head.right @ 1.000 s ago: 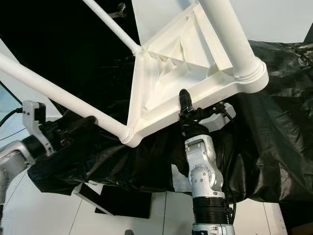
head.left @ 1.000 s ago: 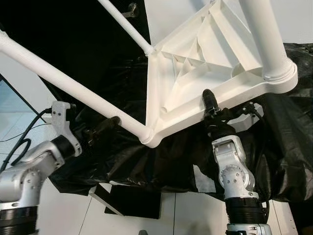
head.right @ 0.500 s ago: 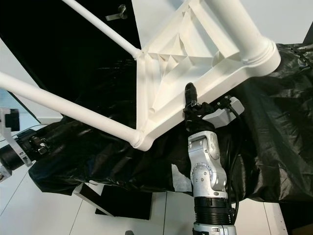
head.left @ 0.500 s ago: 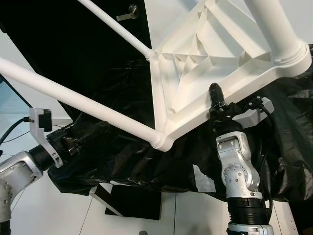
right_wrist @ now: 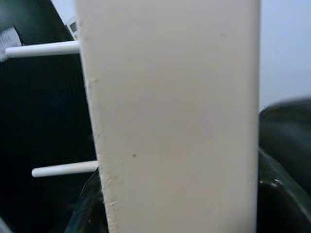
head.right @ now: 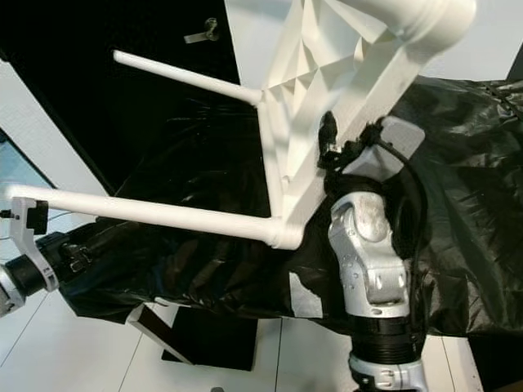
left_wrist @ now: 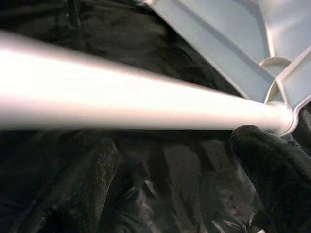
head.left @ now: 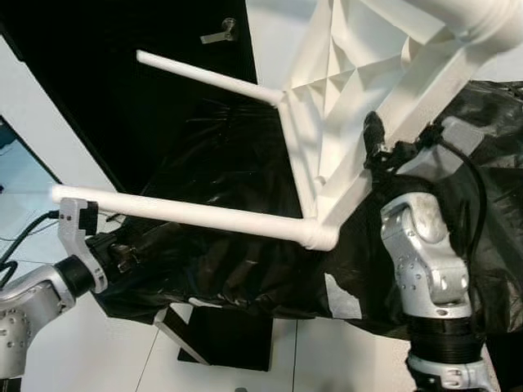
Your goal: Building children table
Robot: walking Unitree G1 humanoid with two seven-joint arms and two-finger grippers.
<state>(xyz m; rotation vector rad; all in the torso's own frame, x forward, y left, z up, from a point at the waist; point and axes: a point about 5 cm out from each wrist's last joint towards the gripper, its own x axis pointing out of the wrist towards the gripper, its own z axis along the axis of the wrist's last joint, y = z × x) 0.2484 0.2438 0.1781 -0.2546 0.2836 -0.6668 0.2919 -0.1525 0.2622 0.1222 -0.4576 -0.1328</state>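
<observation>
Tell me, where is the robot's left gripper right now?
In the left eye view, the left gripper is low on the robot's left, just under the long white table leg, beside the black plastic sheet.

White ribbed table top [head.left: 343, 90] tipped up, legs [head.left: 196, 214] sideways

text: none legible | labels/brands/numbers/signs: none readable in any view
</observation>
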